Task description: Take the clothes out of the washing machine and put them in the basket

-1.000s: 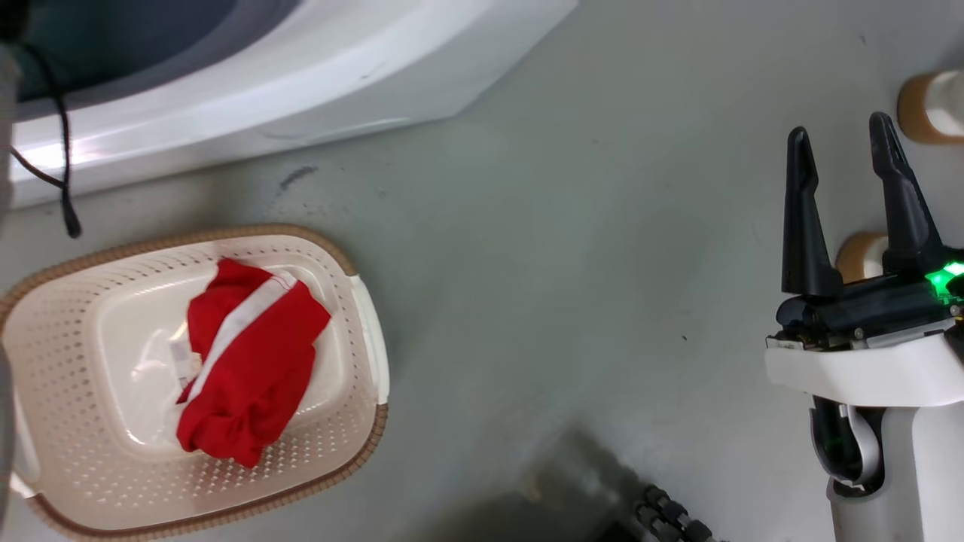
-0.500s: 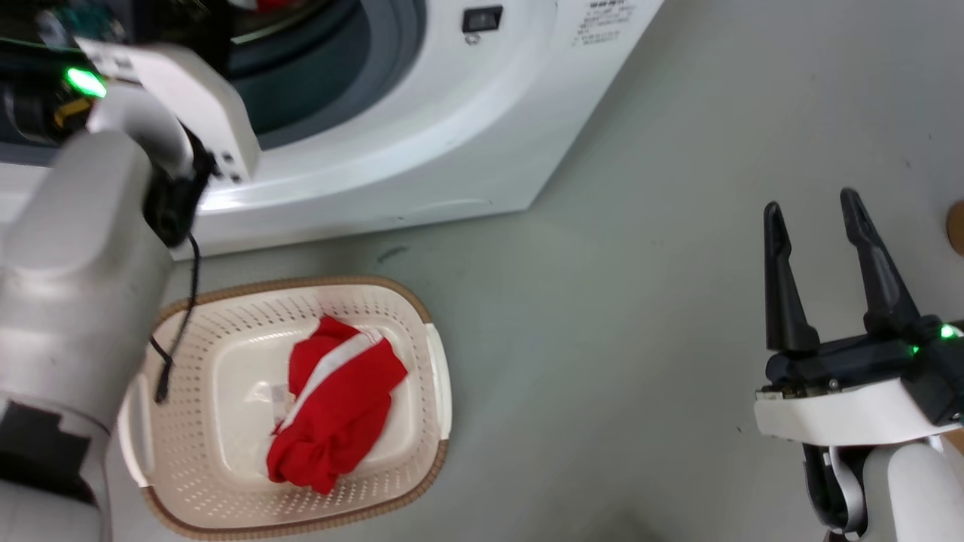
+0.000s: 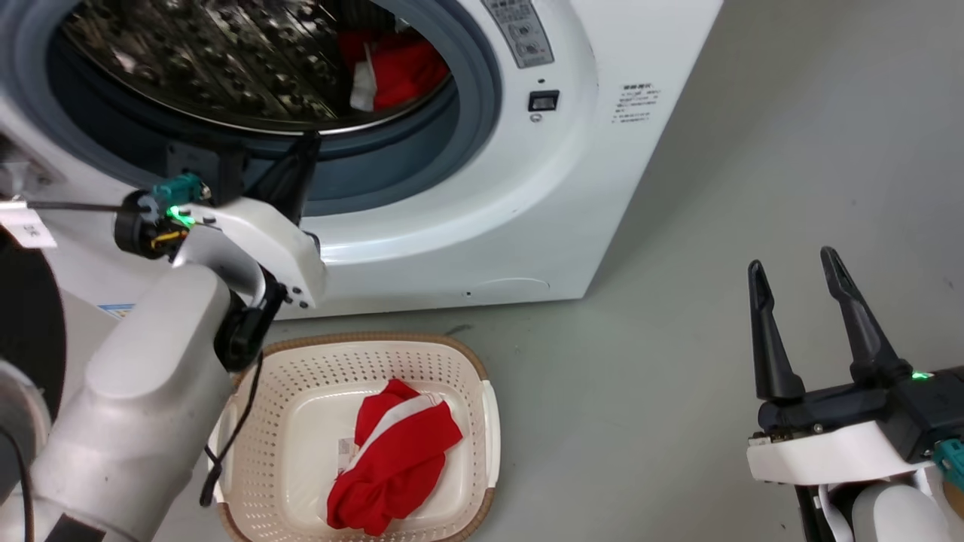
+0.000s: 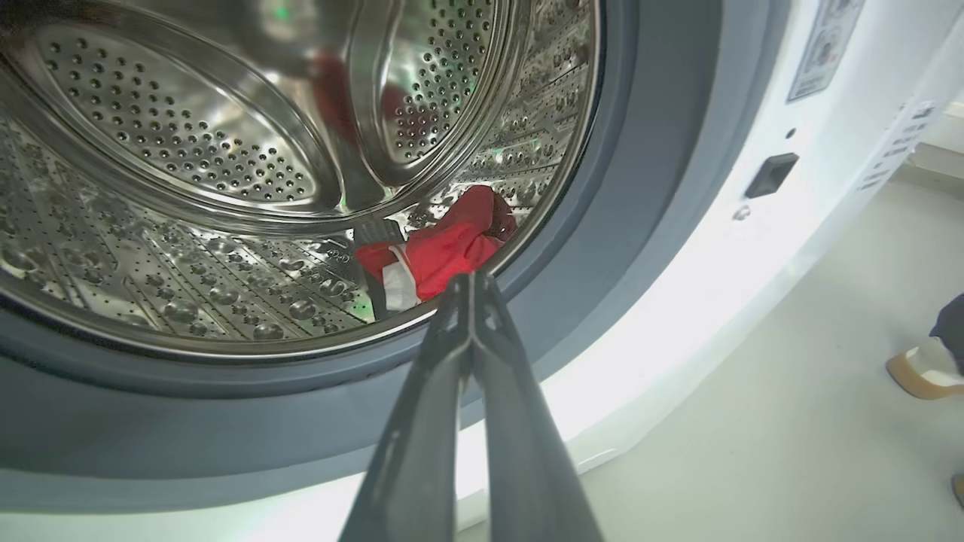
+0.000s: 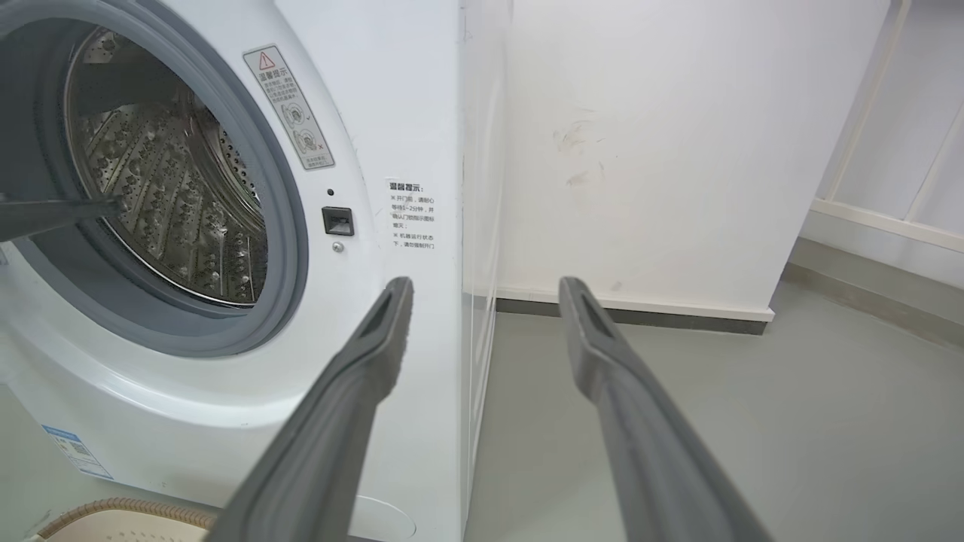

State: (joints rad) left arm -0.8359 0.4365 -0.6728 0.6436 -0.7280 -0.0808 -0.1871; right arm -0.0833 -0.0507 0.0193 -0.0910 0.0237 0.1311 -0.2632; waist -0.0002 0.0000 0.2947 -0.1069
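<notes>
The white washing machine (image 3: 527, 226) stands with its porthole uncovered, and one of the red clothes (image 3: 395, 68) lies in the steel drum (image 4: 188, 150), at its lower right (image 4: 452, 245). Another red garment with a white stripe (image 3: 395, 463) lies in the cream basket (image 3: 482, 421) on the floor in front of the machine. My left gripper (image 3: 309, 143) is shut and empty at the porthole's lower rim, its tips (image 4: 471, 278) just short of the garment in the drum. My right gripper (image 3: 791, 257) hangs open and empty over the floor to the right, facing the machine's right front corner (image 5: 486, 282).
The machine's dark door (image 3: 26, 324) hangs at the far left beside my left arm. A white wall (image 5: 663, 150) stands behind the machine. A foot in a pale shoe (image 4: 922, 369) rests on the grey floor (image 3: 715, 188) to the right. The basket's rim (image 5: 128, 508) sits below the porthole.
The head camera has tilted up, bringing the drum into view. My left arm has risen to the porthole's lower rim. The right gripper stays open.
</notes>
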